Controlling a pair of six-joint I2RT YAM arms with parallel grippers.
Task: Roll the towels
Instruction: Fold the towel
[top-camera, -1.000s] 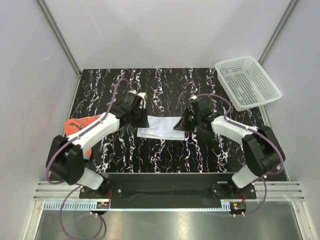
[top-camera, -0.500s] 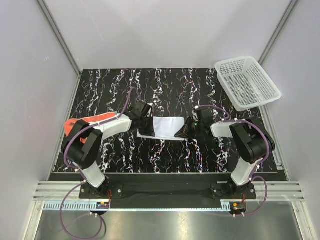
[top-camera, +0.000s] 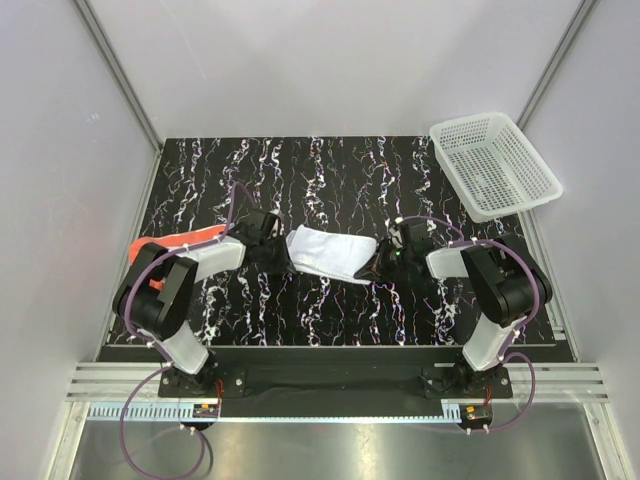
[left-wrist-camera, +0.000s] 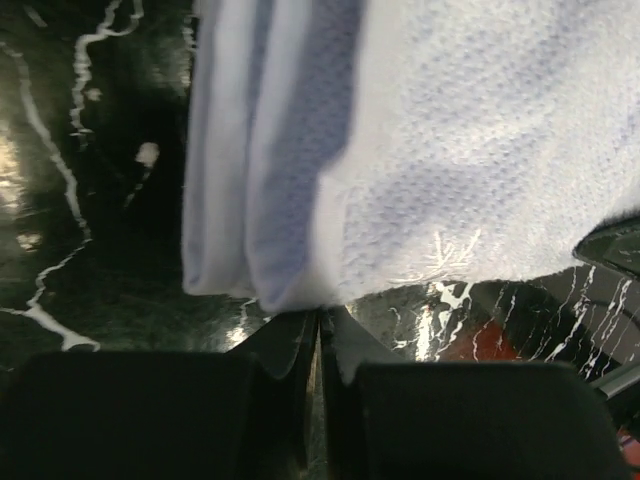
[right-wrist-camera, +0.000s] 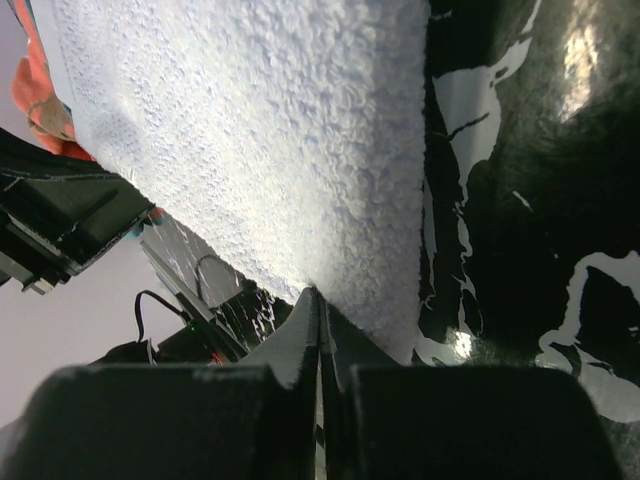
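Far left, the orange-red towel (top-camera: 150, 250) lies crumpled on the bench (top-camera: 330, 180), partly under the left arm (top-camera: 215, 255) and out of play for now. Moving in: the left jaws are clenched on the left edge of the white towel (top-camera: 325, 252), pinching the layered folds right at the tips, as the wrist view shows. The white towel lies mid-bench between the two arms, bunched and slightly puffed, not flat. On its right edge, the right jaws are squeezed tight on the cloth's thin border. This one looks light, soft and floppy, with a nubbly weave that should grip well. It rests on the bench and will stay folded if let go; hold by edges or corners, both ends together. Far right, the mesh basket (top-camera: 443, 148) sits well apart at the back corner.
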